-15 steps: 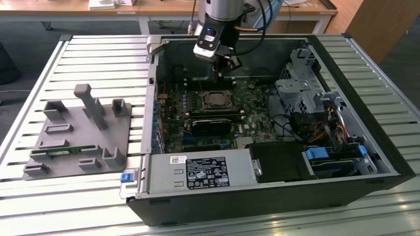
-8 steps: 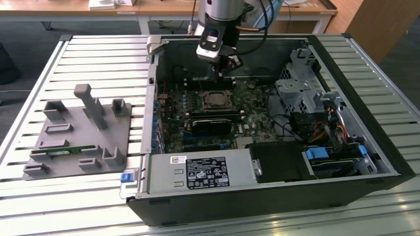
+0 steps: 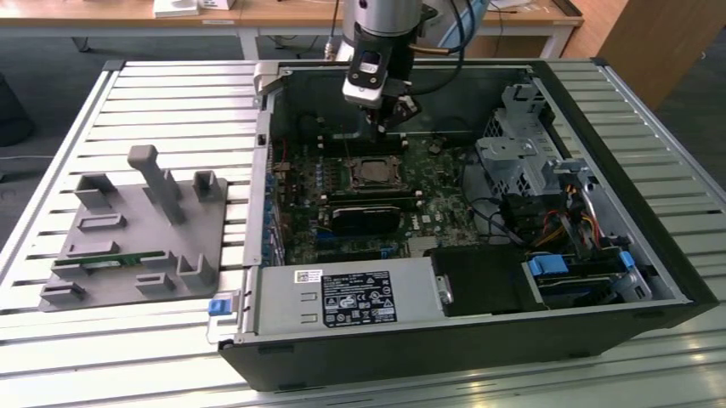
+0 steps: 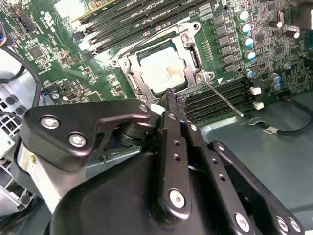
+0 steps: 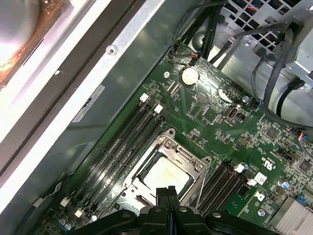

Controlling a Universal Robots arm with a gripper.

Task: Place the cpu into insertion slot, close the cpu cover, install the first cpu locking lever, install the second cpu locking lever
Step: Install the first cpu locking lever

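The cpu [image 4: 164, 68] [image 5: 168, 175] lies flat in the insertion slot [image 3: 370, 172] on the green motherboard, silvery top up. The cpu cover [image 4: 131, 73] [image 5: 143, 167], a thin metal frame, lies down around it. A thin wire locking lever [image 4: 224, 99] sticks out from one socket corner over the memory slots; in the first wrist view a locking lever [image 5: 202, 182] runs along the socket's side. My gripper [image 3: 394, 126] [image 4: 171, 94] [image 5: 166, 192] hovers just above the socket's edge, fingers pressed together and holding nothing.
The open computer case [image 3: 635, 136] walls in the motherboard. A long black card [image 3: 369, 218] sits just in front of the socket, with a drive cage and cables [image 3: 533, 170] at the exterior view's right. A grey fixture plate [image 3: 125, 246] lies outside the case at the exterior view's left.
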